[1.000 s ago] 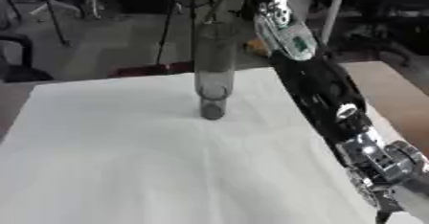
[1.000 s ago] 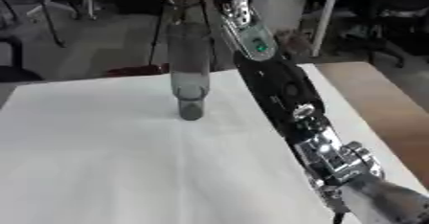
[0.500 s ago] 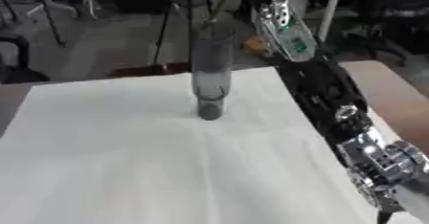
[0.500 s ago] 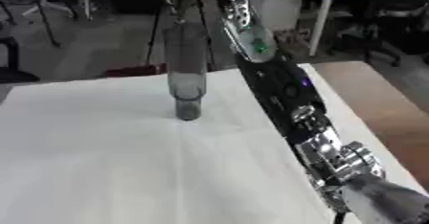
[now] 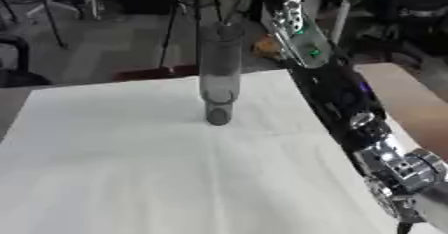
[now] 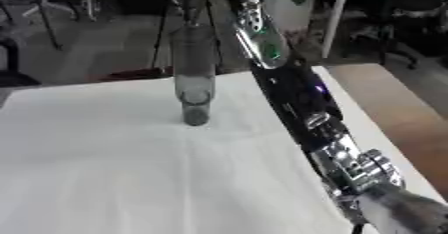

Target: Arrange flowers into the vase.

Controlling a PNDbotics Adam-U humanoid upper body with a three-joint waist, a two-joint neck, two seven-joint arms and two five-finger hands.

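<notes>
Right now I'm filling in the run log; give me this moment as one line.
vase: upright on white cloth | right arm: stretched past vase toward top edge | right hand: partly in frame | left hand: out of frame | flowers: none visible

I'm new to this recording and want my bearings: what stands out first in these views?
A tall grey vase stands upright near the far middle of the white tablecloth. The robot's right arm, black with silver joints, stretches from the lower right corner diagonally up past the vase toward the top edge; its hand is partly in view. No flowers show on the cloth.
</notes>
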